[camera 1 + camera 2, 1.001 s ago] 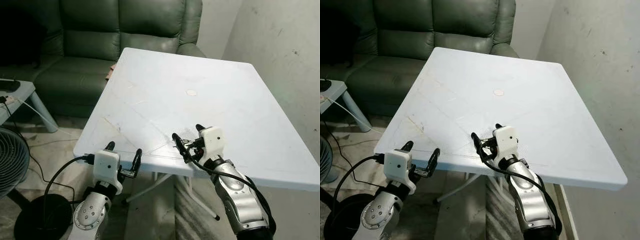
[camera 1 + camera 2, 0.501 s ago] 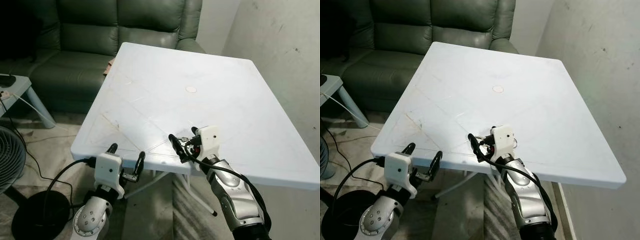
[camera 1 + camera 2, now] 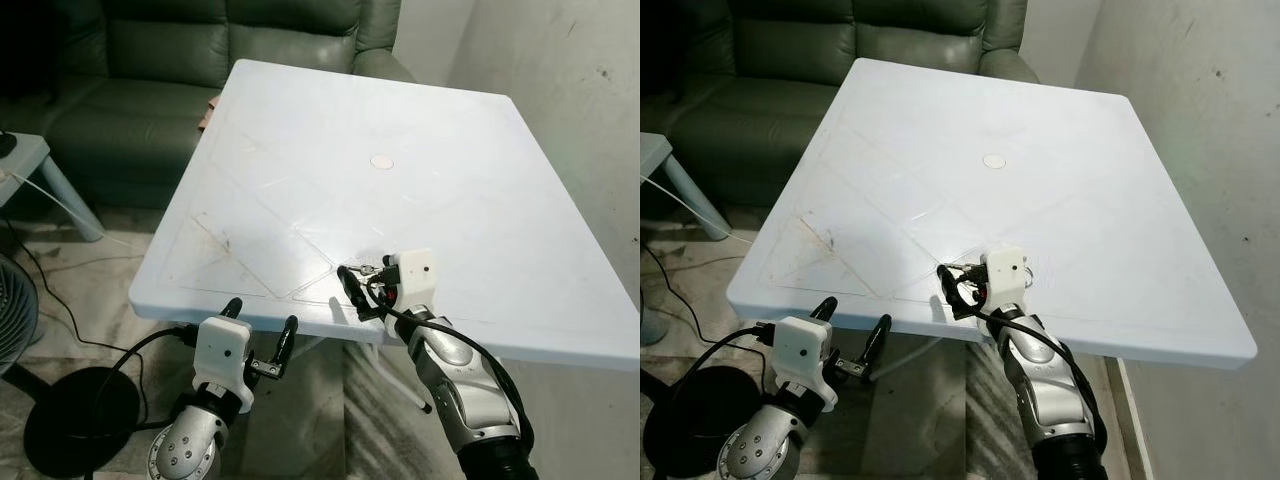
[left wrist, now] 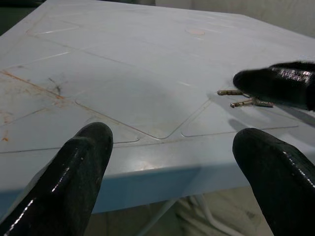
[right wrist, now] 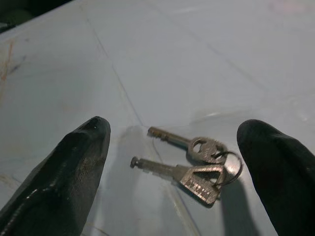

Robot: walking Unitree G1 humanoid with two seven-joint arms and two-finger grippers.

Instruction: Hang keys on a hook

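— Looking at the white table (image 3: pixel 300 150), where are the keys (image 5: pixel 194 164)?

— They lie flat on the top, close to the near edge. Two keys on one little ring. The right gripper (image 3: pixel 372 285) is right over them with its two black fingers spread wide, one on each side. It holds nothing.

— And the other one?

— The left gripper (image 3: pixel 260 340) hangs about level with the table top, just out from the near edge. Its fingers (image 4: pixel 81 169) are spread wide too, with nothing in them.

— Is there room to move?

— Lots of bare table past the keys, up to a small round spot (image 3: pixel 381 161) near the middle. A pale wall (image 3: pixel 580 120) runs close along the right edge. A green sofa (image 3: pixel 150 60) sits at the far edge. A black cable (image 3: pixel 60 320) and a round black stand (image 3: pixel 85 430) are on the floor to the left.
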